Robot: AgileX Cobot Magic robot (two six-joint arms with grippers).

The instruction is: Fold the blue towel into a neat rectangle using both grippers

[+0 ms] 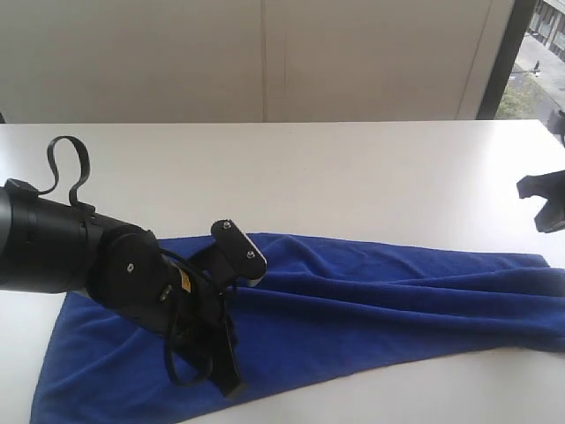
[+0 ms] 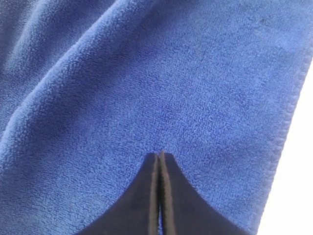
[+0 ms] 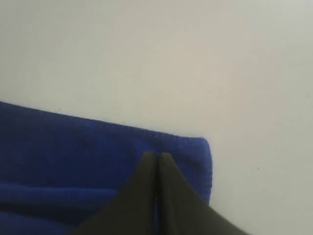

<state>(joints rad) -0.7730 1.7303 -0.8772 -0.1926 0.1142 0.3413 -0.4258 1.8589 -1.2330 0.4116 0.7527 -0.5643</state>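
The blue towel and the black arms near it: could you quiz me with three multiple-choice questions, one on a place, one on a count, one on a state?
1. Where does the blue towel lie?
A. on the floor
B. over a chair
C. on the white table

2. How many towels are there?
A. one
B. two
C. three

3. The left end effector is:
A. wide open
B. shut
C. out of sight in every view

Answers:
1 C, because the exterior view shows it stretched across the tabletop.
2 A, because only one cloth appears in all three views.
3 B, because its jaws stand pressed together in the left wrist view.
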